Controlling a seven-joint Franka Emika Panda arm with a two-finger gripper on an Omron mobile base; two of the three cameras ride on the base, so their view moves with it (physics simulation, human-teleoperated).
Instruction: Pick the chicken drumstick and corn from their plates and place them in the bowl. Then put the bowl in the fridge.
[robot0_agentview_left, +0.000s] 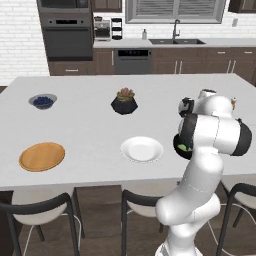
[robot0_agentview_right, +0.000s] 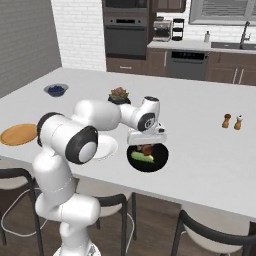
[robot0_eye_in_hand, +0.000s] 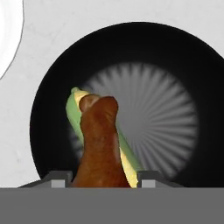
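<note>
Gripper (robot0_agentview_right: 146, 147): pointed down over the black bowl, jaws part-way closed on the thick end of the chicken drumstick, one finger on each side of it.
Chicken drumstick (robot0_eye_in_hand: 99, 144): reddish-brown, held between the jaws, extending away from them toward the bowl's floor and overlapping the corn in the hand view.
Corn (robot0_eye_in_hand: 77, 114): light green, lay inside the bowl, directly below the jaws and partly covered by the drumstick.
Bowl (robot0_eye_in_hand: 183, 61): black, round, directly below the jaws on the counter (robot0_agentview_right: 200, 130).
White plate (robot0_agentview_left: 142, 149): on the counter just beside the bowl, to one side of the jaws, with nothing on it.
Orange-brown plate (robot0_agentview_left: 42, 156): well apart from the jaws, beyond the white plate, with nothing on it.
Fridge: could not be located.
Succulent pot (robot0_agentview_left: 124, 102): farther back on the counter, beyond the jaws.
</note>
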